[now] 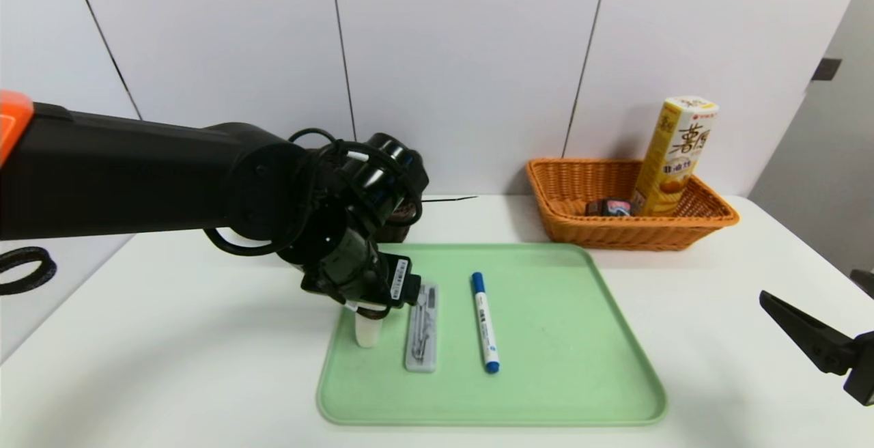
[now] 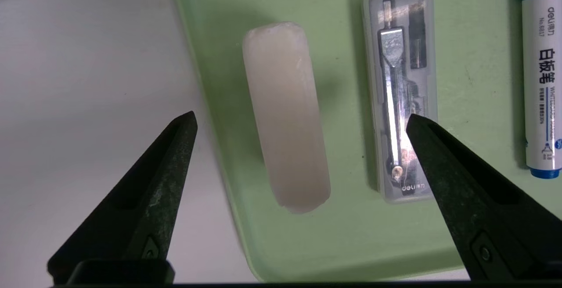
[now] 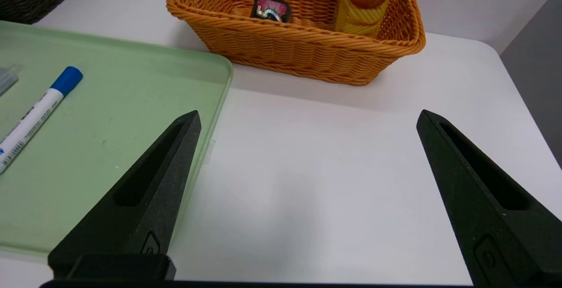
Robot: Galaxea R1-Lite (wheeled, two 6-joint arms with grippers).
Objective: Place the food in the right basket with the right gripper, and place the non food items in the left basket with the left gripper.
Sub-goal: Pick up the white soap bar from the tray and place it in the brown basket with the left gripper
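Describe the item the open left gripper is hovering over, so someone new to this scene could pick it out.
Find the green tray on the table. Near its left edge, under the open left gripper, lies a plain whitish oblong block. Unlike the clear case and capped marker beside it, it has no print.

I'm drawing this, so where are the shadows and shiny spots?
Head view: a soft shadow on the table left of the green tray. Left wrist view: dark shadows beside the white block, bright glints on the clear case. Right wrist view: faint shadow below the orange basket.
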